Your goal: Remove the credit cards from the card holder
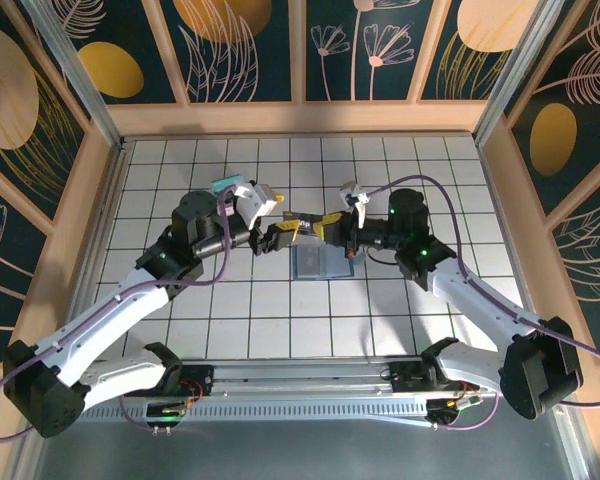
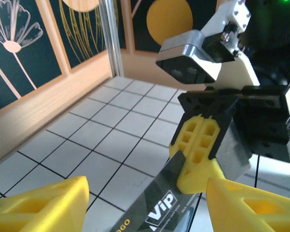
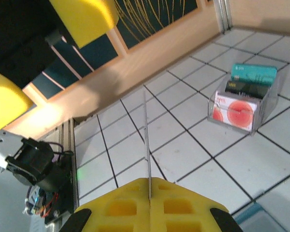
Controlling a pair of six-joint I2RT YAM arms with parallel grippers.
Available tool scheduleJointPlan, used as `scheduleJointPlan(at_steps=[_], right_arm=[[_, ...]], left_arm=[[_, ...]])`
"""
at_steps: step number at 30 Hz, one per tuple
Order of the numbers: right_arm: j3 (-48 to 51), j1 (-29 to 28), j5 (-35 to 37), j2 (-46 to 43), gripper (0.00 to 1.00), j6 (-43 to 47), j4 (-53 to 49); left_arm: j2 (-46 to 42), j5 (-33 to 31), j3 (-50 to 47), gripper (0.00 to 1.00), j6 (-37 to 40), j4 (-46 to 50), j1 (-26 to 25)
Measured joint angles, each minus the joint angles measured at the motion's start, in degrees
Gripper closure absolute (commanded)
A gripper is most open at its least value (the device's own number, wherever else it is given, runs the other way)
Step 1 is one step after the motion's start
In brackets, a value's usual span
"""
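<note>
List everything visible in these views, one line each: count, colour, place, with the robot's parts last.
table: one, white tiles, under everything.
wall panels: several, dark teal with flower drawings, around the table.
card holder: one, slate-blue, flat near the table's middle.
card stand: one, clear plastic, on the table left of and beyond the card holder.
stored cards: three showing, teal, black, red-and-white, in the card stand.
held card: one, dark with white "Vip" lettering, in the air near the card holder.
left gripper: one, yellow fingers, open, either side of the held card.
right gripper: one, yellow fingers, shut on the held card.
</note>
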State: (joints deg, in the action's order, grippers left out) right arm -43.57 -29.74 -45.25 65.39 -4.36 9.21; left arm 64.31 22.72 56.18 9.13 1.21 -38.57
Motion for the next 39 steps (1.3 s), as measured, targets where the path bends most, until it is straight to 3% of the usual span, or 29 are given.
scheduleJointPlan(at_steps=[5, 15, 19, 29, 39], right_arm=[[-1.1, 0.0, -0.3, 0.0, 1.00, 3.0, -5.6], [-2.1, 0.0, -1.4, 0.0, 1.00, 5.6, -9.1], [-2.2, 0.0, -1.6, 0.0, 1.00, 6.0, -9.7], [-3.0, 0.0, -2.6, 0.3, 1.00, 7.1, -10.9], [-3.1, -0.1, -2.9, 1.3, 1.00, 7.5, -12.1]], left_arm=[[4.9, 2.8, 4.7, 0.47, 7.2, 7.5, 0.0], [10.0, 8.4, 8.0, 0.49, 16.2, 16.2, 0.2], [11.2, 9.0, 8.3, 0.49, 17.5, 17.4, 0.3], [12.4, 9.5, 9.1, 0.66, 19.1, 18.8, 1.1], [14.3, 9.7, 9.9, 0.73, 19.8, 20.0, 1.2]])
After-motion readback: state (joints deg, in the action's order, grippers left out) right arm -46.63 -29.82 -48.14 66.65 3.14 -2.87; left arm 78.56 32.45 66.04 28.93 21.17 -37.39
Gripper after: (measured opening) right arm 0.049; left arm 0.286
